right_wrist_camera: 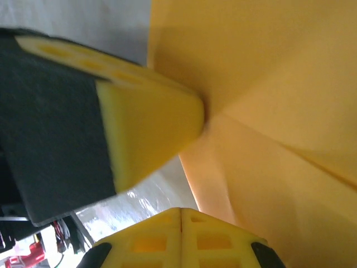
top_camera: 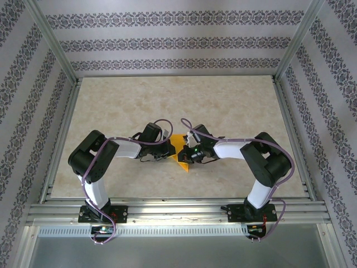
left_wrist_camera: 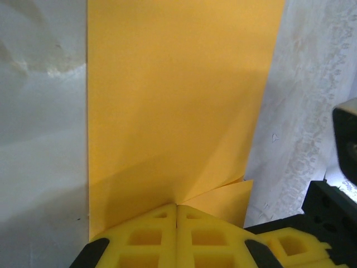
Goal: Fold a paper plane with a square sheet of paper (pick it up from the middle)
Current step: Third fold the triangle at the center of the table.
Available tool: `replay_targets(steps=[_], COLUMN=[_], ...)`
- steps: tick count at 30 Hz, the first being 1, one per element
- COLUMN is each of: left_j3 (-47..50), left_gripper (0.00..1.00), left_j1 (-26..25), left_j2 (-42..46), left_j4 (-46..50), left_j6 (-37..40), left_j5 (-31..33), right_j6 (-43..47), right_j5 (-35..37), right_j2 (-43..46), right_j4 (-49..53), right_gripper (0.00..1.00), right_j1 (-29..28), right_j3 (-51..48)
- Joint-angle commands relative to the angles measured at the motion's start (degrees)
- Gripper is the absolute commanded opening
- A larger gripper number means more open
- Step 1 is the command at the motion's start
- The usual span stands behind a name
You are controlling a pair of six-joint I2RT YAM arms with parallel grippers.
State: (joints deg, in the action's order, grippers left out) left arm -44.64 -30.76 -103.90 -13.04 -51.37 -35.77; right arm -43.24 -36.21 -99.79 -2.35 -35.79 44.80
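While the bright orange square sheet of paper (top_camera: pixel 179 144), partly folded, is clamped at the centre of the pale worktop (top_camera: pixel 167 106) by the jaws of the left gripper (left_wrist_camera: pixel 177 219), the right gripper (right_wrist_camera: pixel 181 220) is closed beside it. Edges should be aligned before creasing.

Beige marbled tabletop (top_camera: pixel 178 100) lay under and around the left gripper (top_camera: pixel 169 149) and right gripper (top_camera: pixel 188 154), stretching well ahead of both. Wallpapered walls with dark ornamental bands closed it in: back wall (top_camera: pixel 178 39) far ahead of the grippers, left wall (top_camera: pixel 25 106) well out past the left gripper, right wall (top_camera: pixel 334 106) well out past the right one, with slanted aluminium posts (top_camera: pixel 53 42) at the back corners. Behind the grippers, along the near edge, ran aluminium rails (top_camera: pixel 178 211), with a perforated strip (top_camera: pixel 178 230) just behind those.
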Motion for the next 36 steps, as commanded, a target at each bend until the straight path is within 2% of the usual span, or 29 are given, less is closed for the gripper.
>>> replay_targets(steps=[1,5,9,17,25,36], left_j3=[1.14,1.23,1.40,0.96,1.15,1.13], left_gripper=[0.04,0.04,0.03,0.01,0.01,0.01], left_j1=[-0.43,-0.44,-0.39,-0.28,-0.34,-0.30], left_j2=[-0.85,-0.96,-0.83,-1.62,-1.56,-1.45], left_j4=[3.96,3.50,3.66,4.32,4.38,4.69], left_j6=[0.23,0.05,0.06,0.38,0.31,0.40], left_j5=[1.74,1.58,1.99,2.54,2.44,2.37], right_j6=[-1.96,-2.02,-2.04,0.53,-0.23,-1.12], right_j5=[1.61,2.09,4.04,2.46,1.38,0.06], right_j2=[-2.48,-5.54,-5.44,0.54,4.78,-1.01], right_j4=[-1.44,-1.30,-1.43,1.05,0.89,-0.86], right_gripper=[0.01,0.02,0.02,0.03,0.03,0.05], right_j1=[-0.66,-1.70,-1.30,-0.69,-1.14,-2.39], right_j3=[1.98,3.43,0.08,-5.59,-3.16,-1.56])
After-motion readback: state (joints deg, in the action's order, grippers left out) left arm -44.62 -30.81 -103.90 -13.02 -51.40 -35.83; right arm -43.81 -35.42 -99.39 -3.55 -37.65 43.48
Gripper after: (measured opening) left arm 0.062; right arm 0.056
